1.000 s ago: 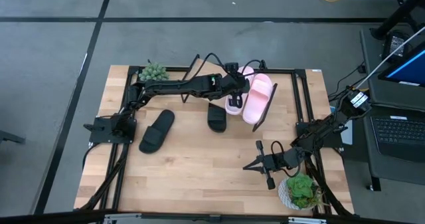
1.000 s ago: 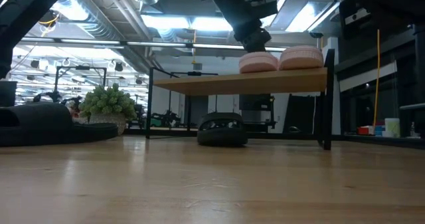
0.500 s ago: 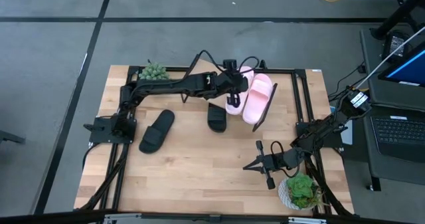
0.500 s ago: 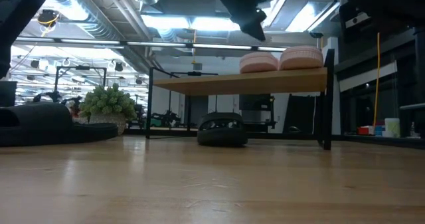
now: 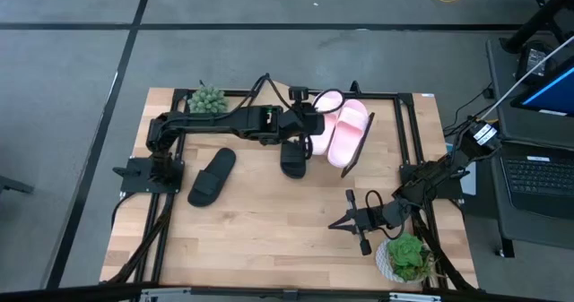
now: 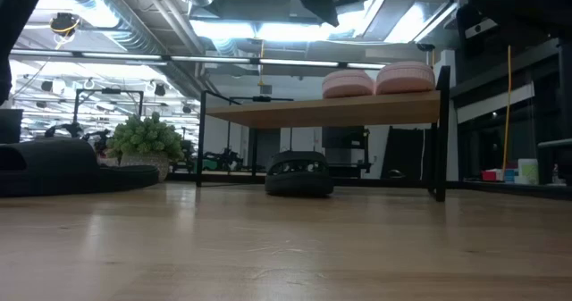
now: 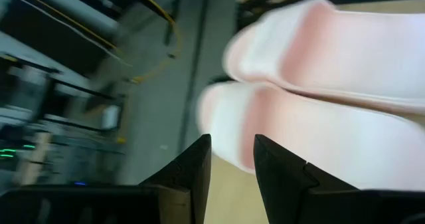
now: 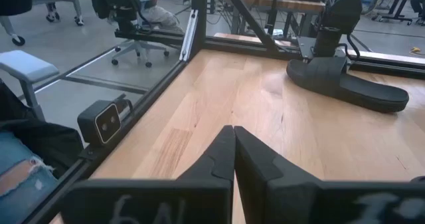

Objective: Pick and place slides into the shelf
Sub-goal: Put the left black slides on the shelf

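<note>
High view: both pink slides [image 5: 345,132] on shelf [image 5: 381,97], two black slides [image 5: 212,176] on table, left gripper [image 5: 308,123] between picks; left wrist: fingers [image 7: 191,164] apart, apparently empty; right gripper [image 8: 233,156] clenched, idle near-right; next, grasp a black one.

Robotics lab, workbenches [image 6: 80,154], office chair [image 8: 129,18]

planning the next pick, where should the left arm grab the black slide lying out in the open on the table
Grip the black slide across its wide strap, coming straight down. It lies flat, sole down, clear of the shelf, so the raised strap is probably the easiest part for the left gripper to pinch.
</note>
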